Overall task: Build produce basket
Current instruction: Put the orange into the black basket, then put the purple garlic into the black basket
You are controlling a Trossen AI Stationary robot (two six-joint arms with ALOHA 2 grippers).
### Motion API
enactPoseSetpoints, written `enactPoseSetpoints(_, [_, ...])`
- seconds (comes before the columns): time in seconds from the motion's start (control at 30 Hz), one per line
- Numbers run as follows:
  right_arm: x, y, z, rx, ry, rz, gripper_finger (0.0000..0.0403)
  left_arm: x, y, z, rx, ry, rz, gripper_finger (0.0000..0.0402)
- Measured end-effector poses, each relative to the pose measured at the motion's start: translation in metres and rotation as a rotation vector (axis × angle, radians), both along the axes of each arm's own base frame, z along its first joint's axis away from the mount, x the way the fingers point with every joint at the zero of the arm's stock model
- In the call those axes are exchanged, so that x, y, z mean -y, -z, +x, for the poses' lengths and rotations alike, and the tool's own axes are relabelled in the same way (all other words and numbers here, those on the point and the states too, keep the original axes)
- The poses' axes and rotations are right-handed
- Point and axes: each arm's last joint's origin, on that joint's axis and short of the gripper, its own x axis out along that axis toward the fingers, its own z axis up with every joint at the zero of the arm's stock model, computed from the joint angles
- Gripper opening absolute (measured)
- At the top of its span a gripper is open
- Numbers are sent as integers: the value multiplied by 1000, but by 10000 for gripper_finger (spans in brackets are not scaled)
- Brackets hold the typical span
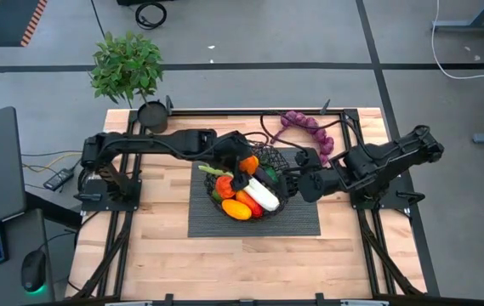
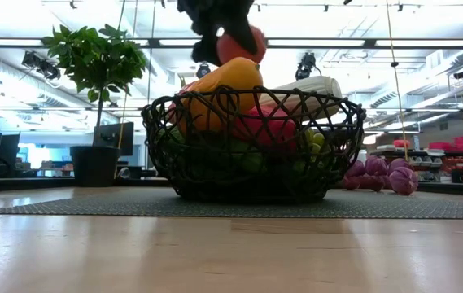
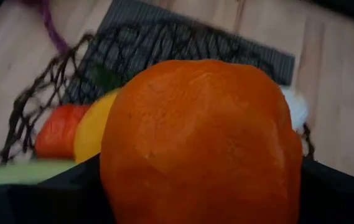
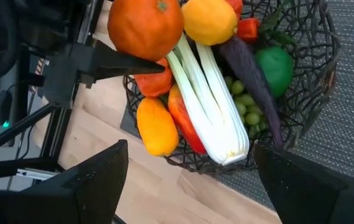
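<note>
basket (image 4: 316,74): black wire mesh | table (image 1: 165,255): pale wood, smooth | mat (image 1: 297,221): grey, ribbed, matt

Grey floor (image 1: 250,34) with dark seams; bright ceiling light strips (image 2: 426,41); potted plant (image 1: 127,68) beside table.

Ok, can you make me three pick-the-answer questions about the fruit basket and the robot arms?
1. Where are the purple onions?
A. On the table behind the basket
B. In the basket
C. On the floor

2. What colour is the round fruit in the left gripper?
A. Green
B. Orange
C. Purple

3. What is the right gripper doing?
A. Holding the leek
B. Holding grapes
C. Open, holding nothing

Answers: 1 A, they lie outside the mesh by the far edge. 2 B, the wrist views show it orange. 3 C, its fingers are spread beside the basket.
</note>
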Motion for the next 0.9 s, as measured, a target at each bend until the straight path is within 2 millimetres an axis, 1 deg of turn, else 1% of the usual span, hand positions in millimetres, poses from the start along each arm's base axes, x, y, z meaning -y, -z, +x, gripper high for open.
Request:
enactPoseSetpoints(0.07, [-2, 0, -1, -3, -4, 1, 347, -1, 2, 3, 11, 0, 5, 319])
enactPoseSetpoints(0.13, [-3, 0, -1, -4, -7, 1, 347, -1, 6, 4, -12, 5, 10, 319])
enactPoseSetpoints(0.2, [-3, 0, -1, -4, -7, 1, 347, -2, 10, 10, -1, 26, 32, 322])
enactPoseSetpoints(0.27, [-3, 0, -1, -3, -2, 4, 347, -2, 18, 11, -46, 53, 50, 335])
enactPoseSetpoints(0.43, [-3, 1, -1, -7, 4, 8, 347, -2, 25, 16, -56, 84, 79, 388])
enactPoseSetpoints(0.47, [-3, 1, -1, -7, 4, 9, 347, -2, 26, 17, -58, 85, 79, 393])
enactPoseSetpoints(0.67, [-3, 1, -1, -8, 0, 17, 347, -3, 25, 17, -51, 76, 74, 395])
enactPoseSetpoints(0.9, [-3, 1, -1, -7, 1, 17, 347, -2, 27, 15, -73, -21, -7, 394])
